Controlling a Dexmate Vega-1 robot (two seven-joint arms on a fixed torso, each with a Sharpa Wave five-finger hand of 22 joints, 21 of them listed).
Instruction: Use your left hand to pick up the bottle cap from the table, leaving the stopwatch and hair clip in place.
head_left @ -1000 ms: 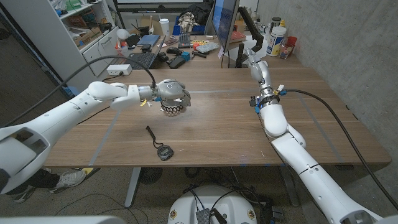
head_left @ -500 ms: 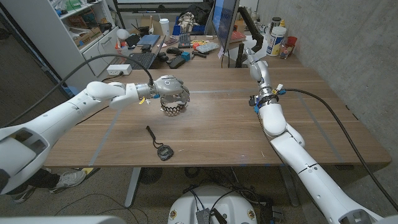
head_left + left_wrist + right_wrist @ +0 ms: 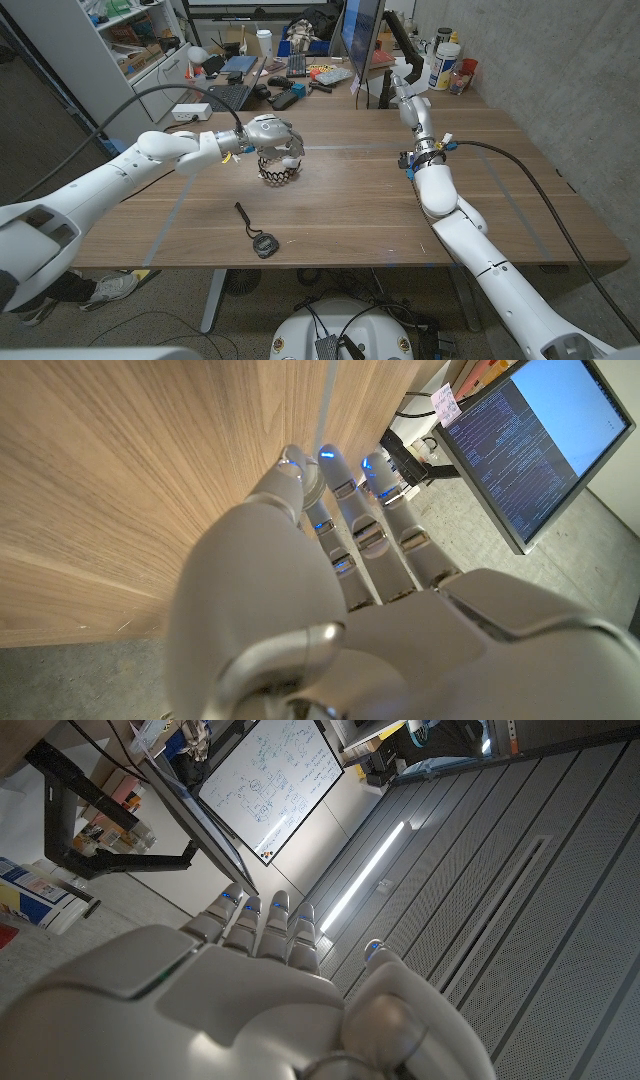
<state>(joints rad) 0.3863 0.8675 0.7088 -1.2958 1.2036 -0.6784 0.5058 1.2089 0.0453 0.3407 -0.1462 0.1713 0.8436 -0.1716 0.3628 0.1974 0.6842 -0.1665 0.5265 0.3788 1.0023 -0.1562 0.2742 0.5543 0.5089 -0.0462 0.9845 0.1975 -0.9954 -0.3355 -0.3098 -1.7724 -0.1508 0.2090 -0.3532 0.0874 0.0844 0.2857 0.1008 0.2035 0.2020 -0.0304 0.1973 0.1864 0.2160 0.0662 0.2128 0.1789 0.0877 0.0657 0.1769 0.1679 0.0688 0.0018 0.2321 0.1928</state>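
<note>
Bottle cap: cannot make it out for certain. The left hand (image 3: 272, 140) sits just left of centre in the head view, hovering over a dark, toothed object (image 3: 279, 176) that reads as the hair clip; if the cap is there, it is hidden under the palm or in the fingers. The fingers are most likely clamped on something. In the left wrist view the fingers (image 3: 330, 490) lie close together, extended toward the wooden table (image 3: 120, 480), tips well above the surface, something just visible between them and the thumb.

Stopwatch (image 3: 263, 243) lies lower centre of the head view with its dark lanyard (image 3: 243, 213) trailing up-left, well apart from the left hand. It looks undisturbed, as the task wants.

Right hand (image 3: 403, 82) is parked upper right of centre, raised near the monitor (image 3: 362, 35), apparently kept out of the way since the job belongs to the left. In the right wrist view its fingers (image 3: 265, 920) are straight and side by side, holding nothing.

Judgement: the hand's closeness to the clip risks nudging it.
</note>
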